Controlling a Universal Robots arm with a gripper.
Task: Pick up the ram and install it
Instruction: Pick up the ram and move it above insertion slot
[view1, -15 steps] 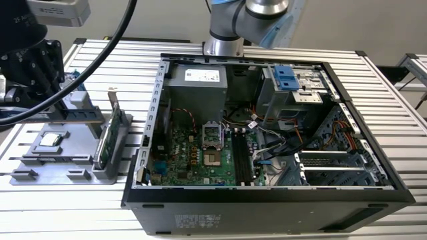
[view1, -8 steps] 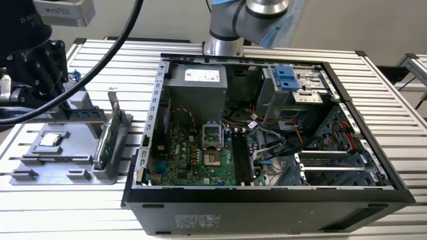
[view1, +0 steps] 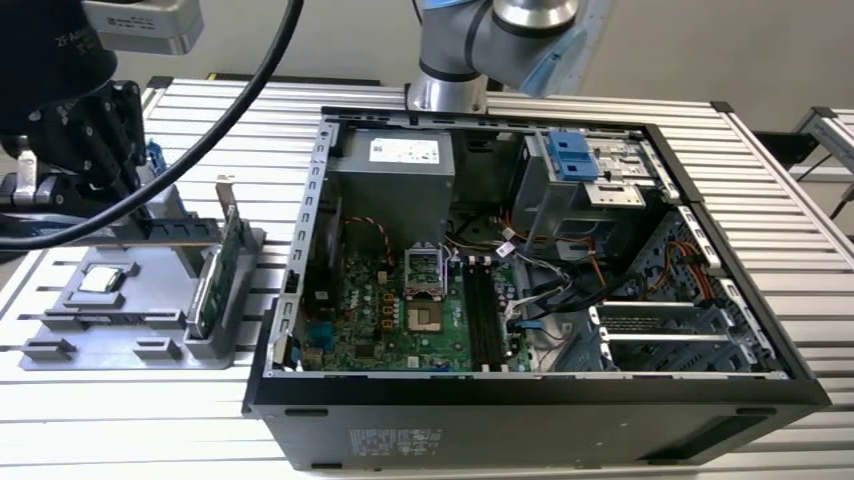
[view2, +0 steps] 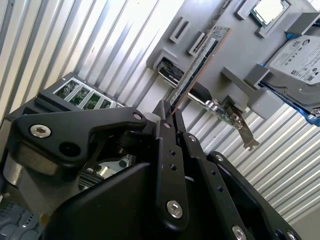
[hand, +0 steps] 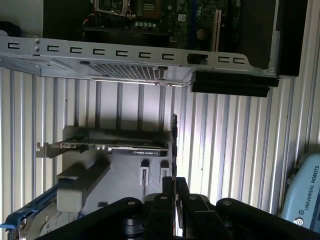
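The ram (view2: 197, 65) is a thin, dark stick seen edge-on, with chips along its side. My gripper (view2: 166, 107) is shut on its middle, the black fingers (view2: 172, 150) pressed against both faces. In the first wrist view the ram (hand: 173, 145) runs straight out from the gripper (hand: 173, 181) over the grey fixture (hand: 125, 170). I cannot tell whether its far end touches the fixture. In the exterior view the open computer case (view1: 534, 400) holds the motherboard (view1: 387, 310) with its long black slots (view1: 483, 310). The arm's black wrist (view1: 74, 130) hangs over the fixture (view1: 120, 320), at that view's left.
A green card (view1: 214, 275) with a metal bracket stands upright in the fixture beside the case. A processor chip (view1: 100, 280) lies on the fixture, and a silver hard drive (view2: 297, 55) with blue rails sits next to it. A thick black cable (view1: 200, 150) hangs from the wrist.
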